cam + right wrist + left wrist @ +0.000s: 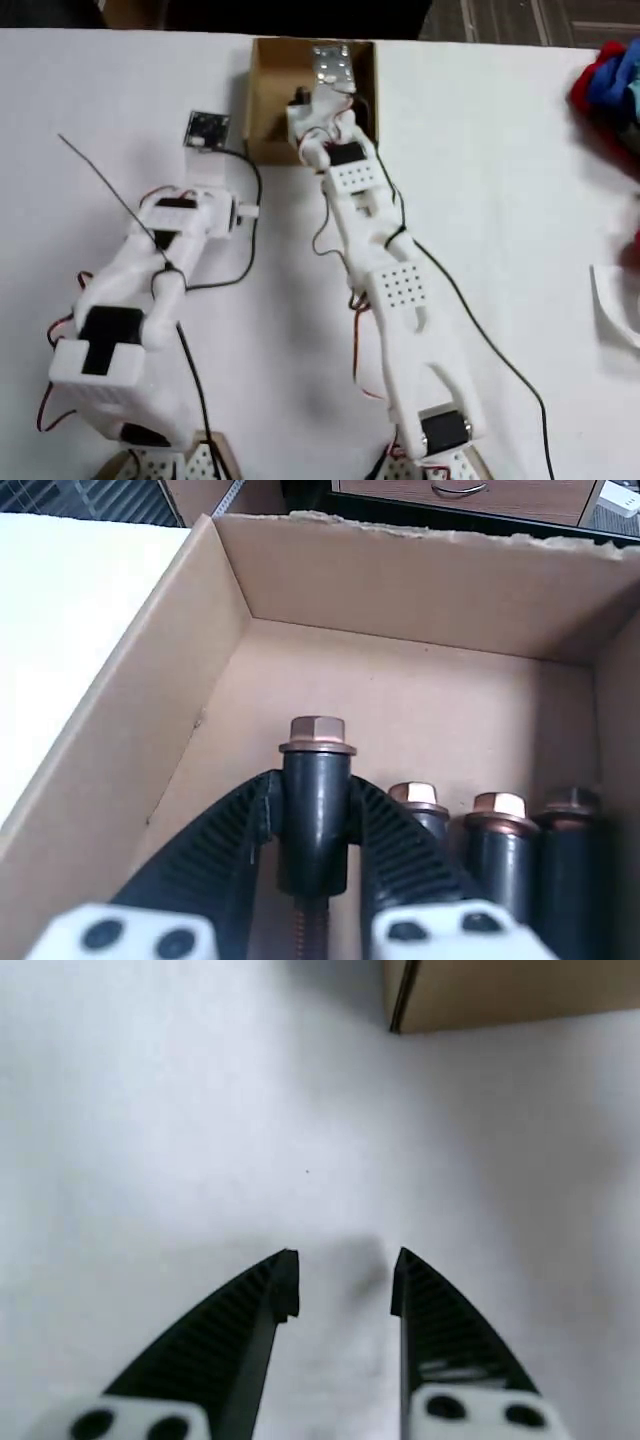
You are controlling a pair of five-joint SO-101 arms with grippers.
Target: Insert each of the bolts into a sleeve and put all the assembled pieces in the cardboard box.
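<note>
Bolt-and-sleeve piece (315, 810) sits clamped in right jaws inside cardboard box (130, 740); left jaws gape empty.

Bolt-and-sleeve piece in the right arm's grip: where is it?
Right wrist view: piece upright in the right end effector, inside the cardboard box, beside three other assembled pieces.

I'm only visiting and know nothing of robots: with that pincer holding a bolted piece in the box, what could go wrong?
The right pincer grips a sleeved bolt close beside three standing pieces in the cardboard box; opening or lowering could knock them over. The bolt's thread pokes out below the sleeve, so once released it may topple.
</note>
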